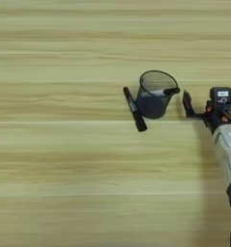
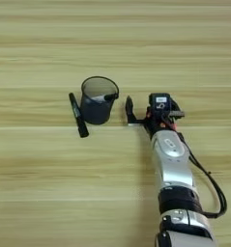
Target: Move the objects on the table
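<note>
marker (image 2: 78, 115) on table (image 2: 39, 183) just left of pen cup (image 2: 98, 107), gripper (image 2: 145, 110) right of cup

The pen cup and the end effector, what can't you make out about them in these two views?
- Cup: its mesh wall hides how deep the pen at its rim reaches, both views.
- End effector: one finger shows; the wrist block covers the rest, though it is plainly wide open.
- Forearm: cut by the left eye view's right edge.

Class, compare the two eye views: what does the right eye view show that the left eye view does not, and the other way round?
Only the right eye view shows the whole silver forearm with its black cable. Only the left eye view shows the extra stretch of bare table to the left. Both share the mesh cup holding a pen, the black marker lying at its left, and the claw to the cup's right.
</note>
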Robot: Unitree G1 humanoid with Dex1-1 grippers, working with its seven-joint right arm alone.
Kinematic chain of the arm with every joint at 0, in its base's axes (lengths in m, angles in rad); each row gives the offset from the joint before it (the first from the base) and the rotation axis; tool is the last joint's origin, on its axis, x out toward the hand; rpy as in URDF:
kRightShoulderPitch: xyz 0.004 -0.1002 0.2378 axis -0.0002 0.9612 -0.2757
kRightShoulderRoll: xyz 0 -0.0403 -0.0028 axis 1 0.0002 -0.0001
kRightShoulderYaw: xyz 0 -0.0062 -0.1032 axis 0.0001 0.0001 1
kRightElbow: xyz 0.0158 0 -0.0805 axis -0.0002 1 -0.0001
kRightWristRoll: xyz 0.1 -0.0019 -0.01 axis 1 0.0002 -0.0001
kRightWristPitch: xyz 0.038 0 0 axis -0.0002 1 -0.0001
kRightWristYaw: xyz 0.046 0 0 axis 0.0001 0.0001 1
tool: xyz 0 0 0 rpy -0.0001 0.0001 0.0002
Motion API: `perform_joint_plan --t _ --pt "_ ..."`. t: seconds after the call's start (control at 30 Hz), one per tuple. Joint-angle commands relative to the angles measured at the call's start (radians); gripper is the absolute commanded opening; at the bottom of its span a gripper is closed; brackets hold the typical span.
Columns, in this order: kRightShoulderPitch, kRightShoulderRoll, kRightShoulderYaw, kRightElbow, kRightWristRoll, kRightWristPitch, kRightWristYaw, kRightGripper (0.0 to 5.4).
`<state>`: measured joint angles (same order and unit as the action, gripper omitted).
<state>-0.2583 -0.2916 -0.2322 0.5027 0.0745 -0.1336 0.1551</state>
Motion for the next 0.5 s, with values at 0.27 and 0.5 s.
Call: perform_joint_plan --t 0.27,0.5 --pt "0.204 0.055 0.034 -0.530 0.026 0.162 -0.011 5.38" --pt "0.330 0.100 0.054 -0.699 0.050 0.238 -0.005 5.38"
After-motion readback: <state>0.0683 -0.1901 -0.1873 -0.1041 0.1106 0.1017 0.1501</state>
